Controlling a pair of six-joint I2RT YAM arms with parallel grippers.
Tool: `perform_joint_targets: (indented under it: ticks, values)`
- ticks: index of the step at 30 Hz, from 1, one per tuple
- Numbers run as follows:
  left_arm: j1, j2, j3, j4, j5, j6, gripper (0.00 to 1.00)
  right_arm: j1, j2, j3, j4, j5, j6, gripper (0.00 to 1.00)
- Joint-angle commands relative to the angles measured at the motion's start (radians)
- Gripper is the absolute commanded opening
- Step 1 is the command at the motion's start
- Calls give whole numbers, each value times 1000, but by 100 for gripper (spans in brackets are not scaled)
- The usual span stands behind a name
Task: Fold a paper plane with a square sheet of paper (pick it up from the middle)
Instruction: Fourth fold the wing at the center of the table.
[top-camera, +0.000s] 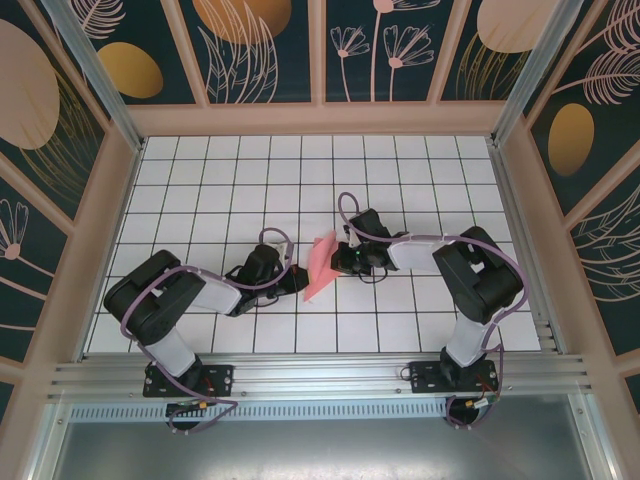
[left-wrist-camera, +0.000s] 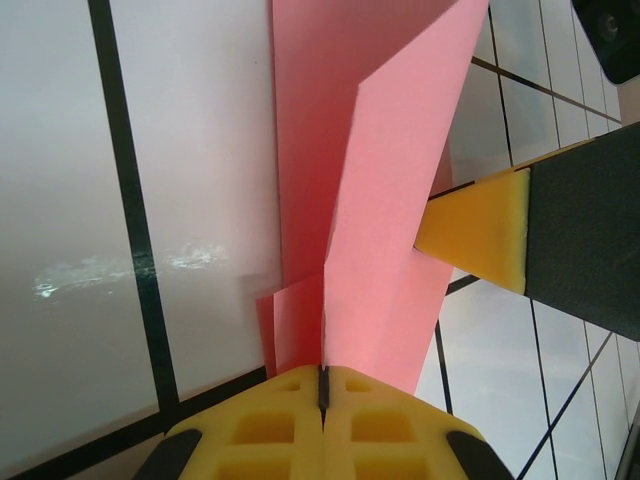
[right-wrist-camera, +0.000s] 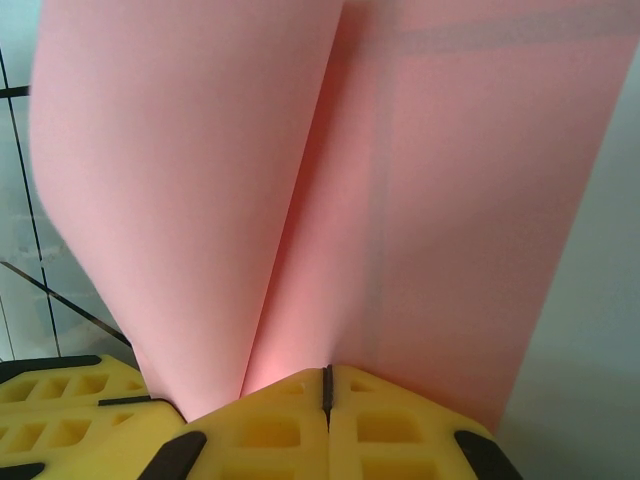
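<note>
**Desk:** How far along is the fold?

**Photographer:** Partway, by my reading. The square sheet of paper (top-camera: 320, 265) stands creased above the middle of the counter (top-camera: 200, 180). The left hand (left-wrist-camera: 322, 385) and the right hand (right-wrist-camera: 326, 385) are each pinched tight on it from opposite sides. No pointed dart is formed yet.

**Desk:** Anything unclear?

**Photographer:** How many folds are in, and whether the lower edge touches the counter. Both close views crop the sheet.

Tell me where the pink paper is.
In the top view, the folded pink paper is near the middle of the table, held by the left gripper and the right gripper.
</note>
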Motion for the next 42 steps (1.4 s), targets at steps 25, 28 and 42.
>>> perform_joint_targets:
  ticks: [25,28,42]
  values:
    - [5,47,-27,25,49,-40,0,45,-9,-4,223,-139,109,4]
    - [5,49,-22,14,54,-36,0,49,28,-1,246,-149,121,3]
    - [5,67,0,-35,43,-39,4,48,83,12,145,-50,79,3]
